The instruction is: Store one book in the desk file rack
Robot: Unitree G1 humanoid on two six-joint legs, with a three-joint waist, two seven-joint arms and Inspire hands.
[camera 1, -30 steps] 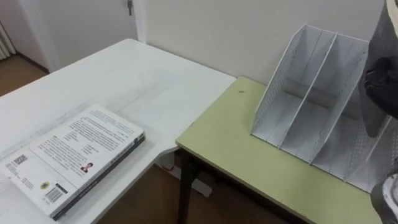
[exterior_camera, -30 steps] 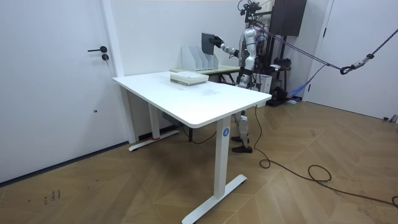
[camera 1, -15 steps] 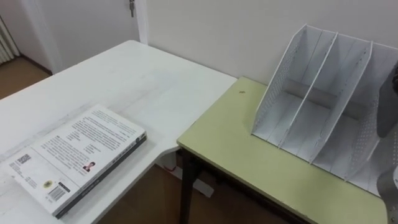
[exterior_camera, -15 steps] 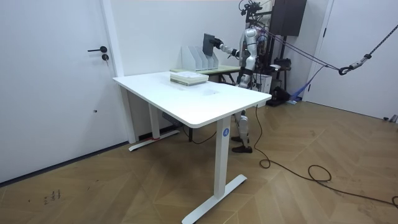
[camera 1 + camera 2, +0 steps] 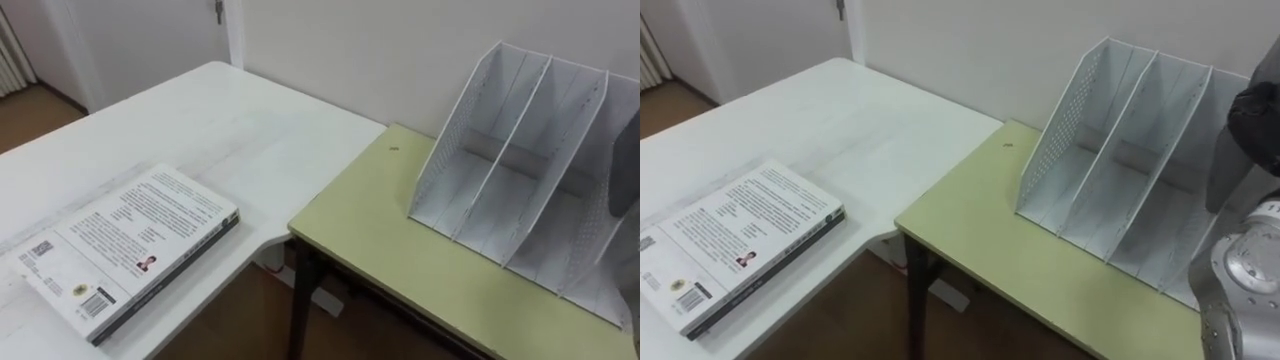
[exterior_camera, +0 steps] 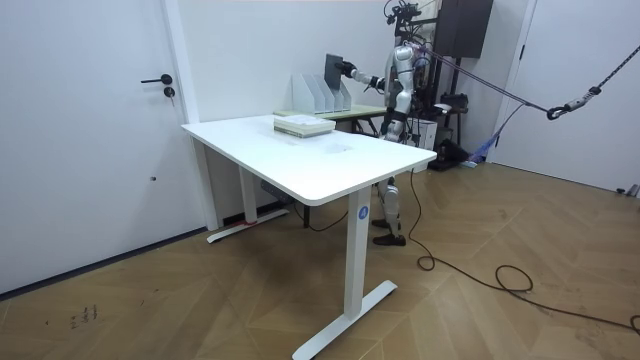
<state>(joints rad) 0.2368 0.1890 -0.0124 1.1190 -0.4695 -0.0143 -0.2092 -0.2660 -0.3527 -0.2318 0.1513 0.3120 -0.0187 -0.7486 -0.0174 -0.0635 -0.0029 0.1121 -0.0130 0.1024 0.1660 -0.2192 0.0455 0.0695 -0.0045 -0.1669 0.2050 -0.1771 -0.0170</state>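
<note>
Above the file rack (image 5: 1120, 190), at its right end, the robot's right hand (image 5: 1252, 115) hangs dark against the pale wall, with the silver forearm rising toward it from below. In the room view this hand is closed on the edge of a dark book (image 6: 333, 68). The book is held upright with its lower part down among the dividers at the right end of the rack. Whether it touches the rack's rim cannot be told from that distance. The rack is white and perforated, its slanted dividers forming slots that open toward the robot. It stands at the back of a green table (image 5: 1040, 270), close to the wall. To the left of the rack, a white table (image 5: 840, 120) meets the green table's edge. On it, well apart from the rack, a second book (image 5: 730, 240) lies flat with its pale printed cover facing up. In the room view the robot stands upright at the far side of the green table, to the rack's right, with its right arm stretched out toward the rack.
</note>
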